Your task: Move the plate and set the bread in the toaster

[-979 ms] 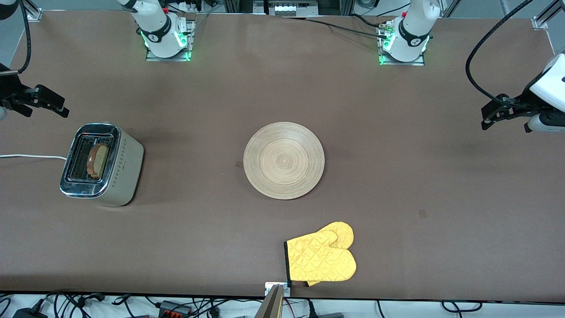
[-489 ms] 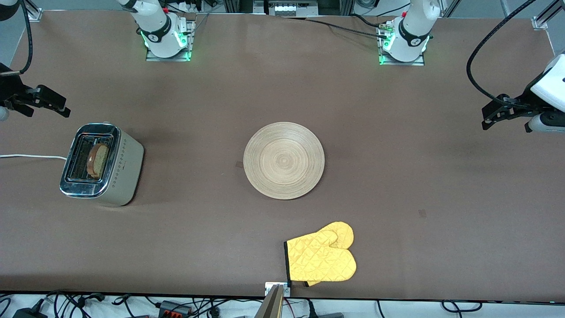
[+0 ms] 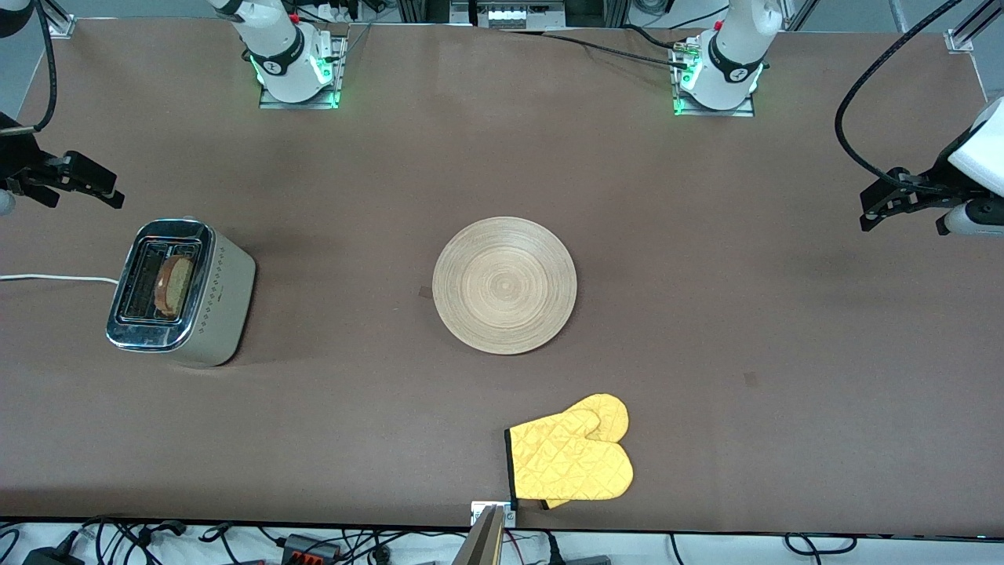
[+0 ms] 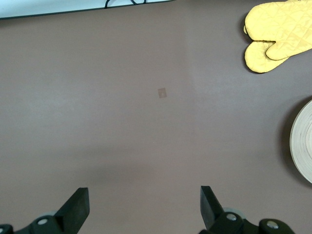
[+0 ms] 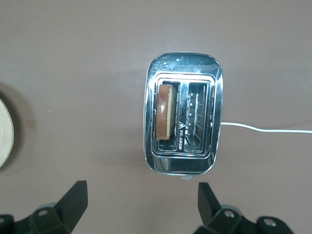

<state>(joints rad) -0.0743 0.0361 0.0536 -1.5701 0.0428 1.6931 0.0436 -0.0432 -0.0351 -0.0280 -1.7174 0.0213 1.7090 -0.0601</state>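
We see the brown table (image 3: 706, 314) carrying everything, and on its middle lies the plate (image 3: 504, 285), flat and bare, its ring grain showing; its rim also edges into the left wrist view (image 4: 301, 141). Toward the right arm's end of the table stands the toaster (image 3: 180, 293), chrome top up, with its white cord (image 3: 47, 278) trailing off the table's edge. Nearer to the front camera than the plate, well apart from it, we find a pair of yellow oven mitts (image 3: 571, 460) lying one on the other. The bread (image 3: 174, 284) stands on edge in one of the toaster's two slots, the slot closer to the plate, with the second slot vacant; the right wrist view shows its crust (image 5: 165, 118) clearly. The right gripper (image 3: 82, 185) hangs in the air over the table edge close to the toaster, fingers spread wide and holding nothing. The left gripper (image 3: 890, 202) hangs over the table's left-arm end, fingers likewise spread and holding nothing.
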